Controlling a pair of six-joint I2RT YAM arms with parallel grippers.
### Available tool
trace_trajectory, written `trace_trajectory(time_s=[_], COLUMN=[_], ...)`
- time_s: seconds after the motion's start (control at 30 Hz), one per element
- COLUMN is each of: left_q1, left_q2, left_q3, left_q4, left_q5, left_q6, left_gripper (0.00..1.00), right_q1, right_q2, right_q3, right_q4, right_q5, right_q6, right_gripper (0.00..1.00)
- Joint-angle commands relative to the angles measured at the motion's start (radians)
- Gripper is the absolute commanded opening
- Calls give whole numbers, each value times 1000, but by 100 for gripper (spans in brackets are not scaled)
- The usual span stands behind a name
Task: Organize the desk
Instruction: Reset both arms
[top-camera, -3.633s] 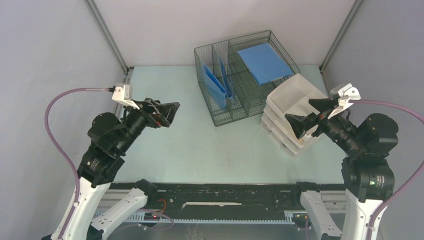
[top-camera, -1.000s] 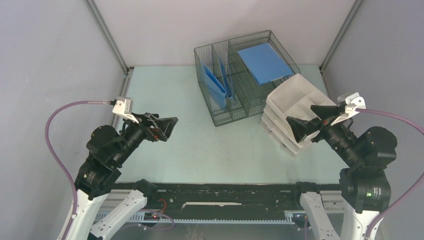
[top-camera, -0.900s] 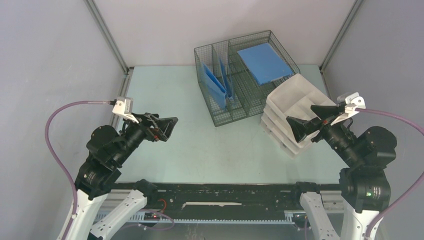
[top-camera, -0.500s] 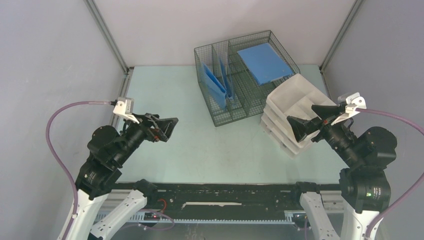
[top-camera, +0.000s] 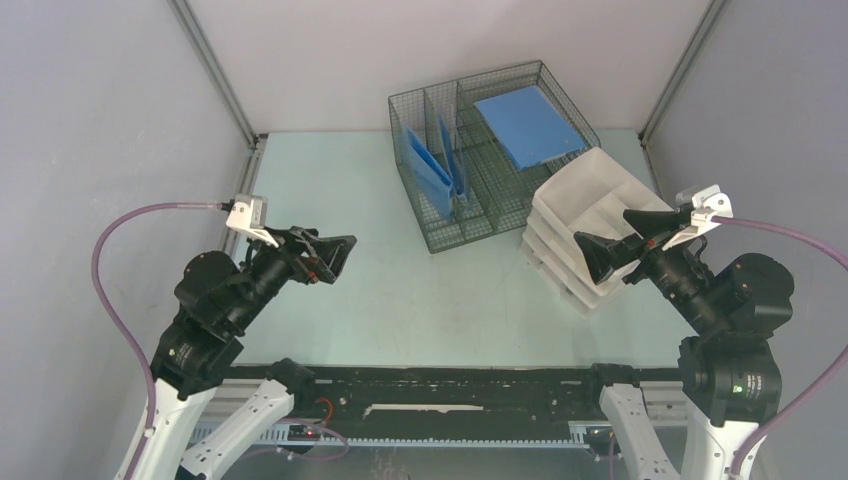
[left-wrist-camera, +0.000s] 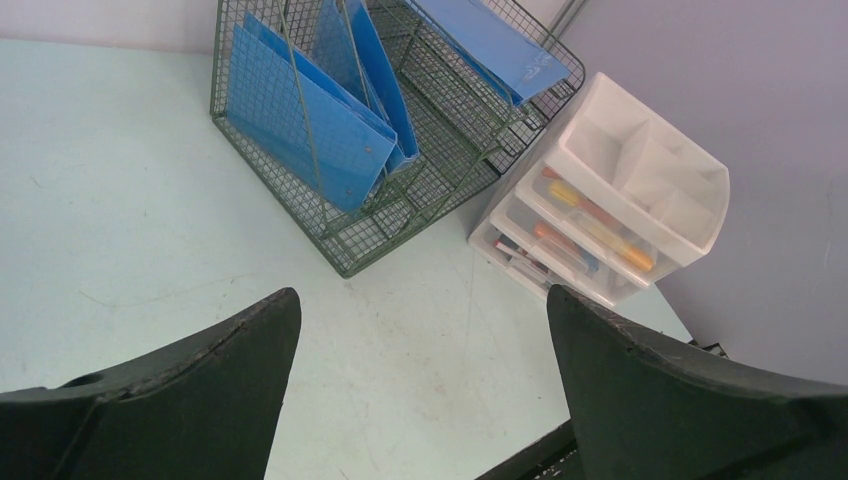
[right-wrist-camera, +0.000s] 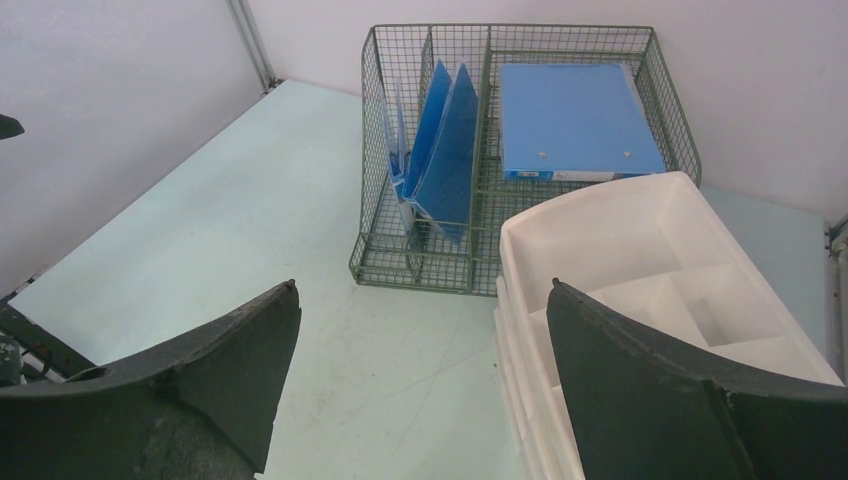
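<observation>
1. Desk (top-camera: 400, 290): the pale mint-green tabletop spreads out beneath and ahead of both grippers. Its bare middle lies between them, and both are held up off its surface.
2. Wire mesh organiser (top-camera: 480, 225): it stands on the desk at the far side, ahead of the right gripper and ahead and to the right of the left one. It is well apart from both. Upright dividers split its left part into narrow slots, and its right part is a wider bay.
3. White drawer unit (top-camera: 585, 180): a stack of shallow drawers with an open, partitioned tray on top. It sits just beside the organiser's near right corner, directly below and ahead of the right gripper and far to the right of the left one. The tray's compartments look bare.
4. Flat blue folder (top-camera: 528, 125): it lies tilted across the top of the organiser's wide bay, beyond the right gripper.
5. Upright blue folders (top-camera: 428, 170): they lean in the narrow slots, ahead of the left gripper.
6. Left gripper (top-camera: 335, 258): its fingers are spread wide with nothing between them, and it points toward the organiser.
7. Right gripper (top-camera: 604, 228): its fingers are also spread wide and hold nothing. It hangs above the drawer unit's near side without touching it.
8. Pens (left-wrist-camera: 600, 225): orange, yellow and red ones show through the clear drawer fronts, below the right gripper.
</observation>
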Motion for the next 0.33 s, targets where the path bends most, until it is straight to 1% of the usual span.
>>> trace_trajectory(time_s=[0.0,0.3], left_q1=[9,9], left_q2=[-8,-6], left_q3=[-15,-17], left_q4=[23,23], left_q5=[-14,-15], left_q6=[27,27], left_gripper=[100,100], right_q1=[-5,-6], right_q2=[0,1], right_q3=[0,-2], right_q4=[33,30], right_q5=[10,10], right_q6=[23,29], right_gripper=[100,100])
